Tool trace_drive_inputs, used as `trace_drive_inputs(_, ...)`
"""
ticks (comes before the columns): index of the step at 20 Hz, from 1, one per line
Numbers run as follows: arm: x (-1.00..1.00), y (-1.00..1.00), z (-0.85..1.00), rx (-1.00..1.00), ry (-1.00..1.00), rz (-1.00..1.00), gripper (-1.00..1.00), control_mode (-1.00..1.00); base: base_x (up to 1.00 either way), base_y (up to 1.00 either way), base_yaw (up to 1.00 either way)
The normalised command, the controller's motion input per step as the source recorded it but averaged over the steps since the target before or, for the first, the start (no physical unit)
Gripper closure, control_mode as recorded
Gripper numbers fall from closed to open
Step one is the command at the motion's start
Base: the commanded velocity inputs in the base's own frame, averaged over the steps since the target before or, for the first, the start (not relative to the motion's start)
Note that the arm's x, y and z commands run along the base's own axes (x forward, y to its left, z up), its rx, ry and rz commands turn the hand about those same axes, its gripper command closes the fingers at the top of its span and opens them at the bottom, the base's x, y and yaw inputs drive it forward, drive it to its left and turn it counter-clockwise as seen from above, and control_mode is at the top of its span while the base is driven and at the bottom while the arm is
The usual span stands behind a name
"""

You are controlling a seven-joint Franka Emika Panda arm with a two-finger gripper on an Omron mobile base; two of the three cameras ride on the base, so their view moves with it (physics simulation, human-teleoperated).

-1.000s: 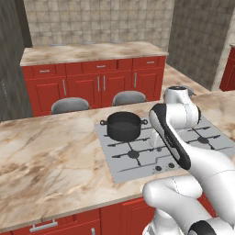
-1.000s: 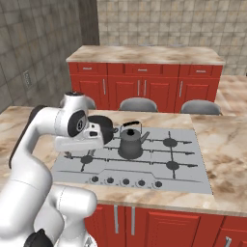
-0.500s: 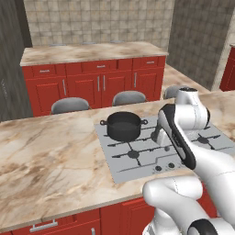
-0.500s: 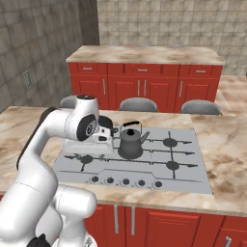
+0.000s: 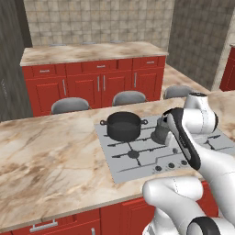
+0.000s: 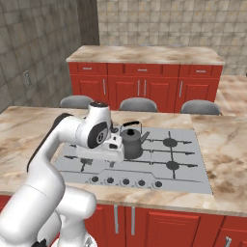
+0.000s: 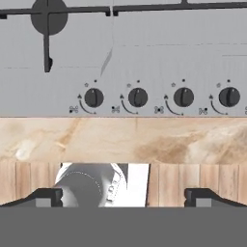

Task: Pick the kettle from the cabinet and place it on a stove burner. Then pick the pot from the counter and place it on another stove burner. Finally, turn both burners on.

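The arm bends low over the cooktop point(image 6: 188, 164), hand pointing down. The claw point(image 7: 123, 195) is released, jaws wide apart and holding nothing. Four knobs point(image 7: 137, 97) lie ahead of its fingertips point(image 7: 48, 197). The dark grey spouted kettle point(image 6: 131, 140) stands on a burner just beside the hand. The squat black pot point(image 5: 123, 125) sits on another burner beyond it; its interior appears empty.

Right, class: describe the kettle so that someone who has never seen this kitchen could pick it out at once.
Find the long marbled counter with the flat grey cooktop set into it. On a burner towards the cooktop's middle stands the kettle, small and dark grey. Unlike the wider black pot with two side loops on a neighbouring burner, it has an arched top handle and a curved spout.
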Motion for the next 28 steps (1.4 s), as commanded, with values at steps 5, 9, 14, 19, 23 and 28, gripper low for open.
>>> trace_drive_inputs(5,0.0,-0.24,-0.2,0.0,0.0,-0.08,-1.0,-1.0,0.0,0.0,0.0)
trace_drive_inputs(9,0.1,-0.02,-0.18,0.0,0.0,-0.09,-1.0,-1.0,0.0,0.0,0.0)
trace_drive_inputs(14,0.16,0.0,-0.16,0.0,0.0,-0.08,-1.0,-1.0,0.0,0.0,0.0)
trace_drive_inputs(19,0.21,0.0,-0.14,0.0,0.0,-0.06,-1.0,-1.0,0.0,0.0,0.0)
trace_drive_inputs(23,0.21,0.0,-0.15,0.0,0.0,-0.05,-1.0,-1.0,0.0,0.0,0.0)
trace_drive_inputs(28,0.19,0.0,-0.17,0.0,0.0,-0.04,-1.0,-1.0,0.0,0.0,0.0)
